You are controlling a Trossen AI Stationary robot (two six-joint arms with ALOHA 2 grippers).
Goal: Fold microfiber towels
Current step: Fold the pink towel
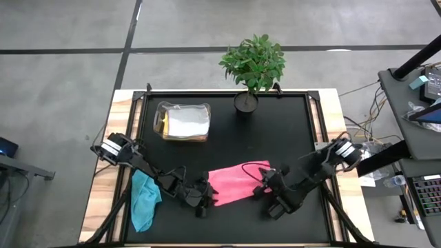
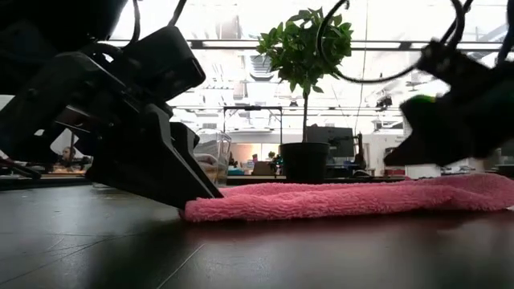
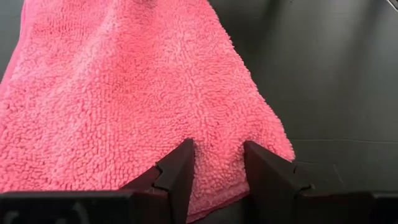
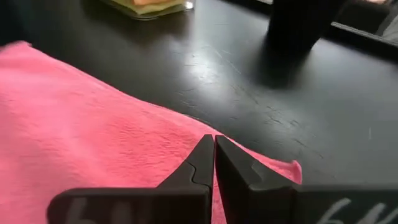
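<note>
the pink towel (image 1: 238, 182) lies flat on the black table (image 1: 289, 124), between both arms. the left end effector (image 3: 217, 171) stands half open over its edge. the right end effector (image 4: 214, 158) is closed, tips together above the towel's other end.

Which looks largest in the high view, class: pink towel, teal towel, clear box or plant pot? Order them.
1. Pink towel, spread between the left gripper and right gripper.
2. Clear box.
3. Teal towel, bunched; close to the box, so unsure.
4. Plant pot.
</note>
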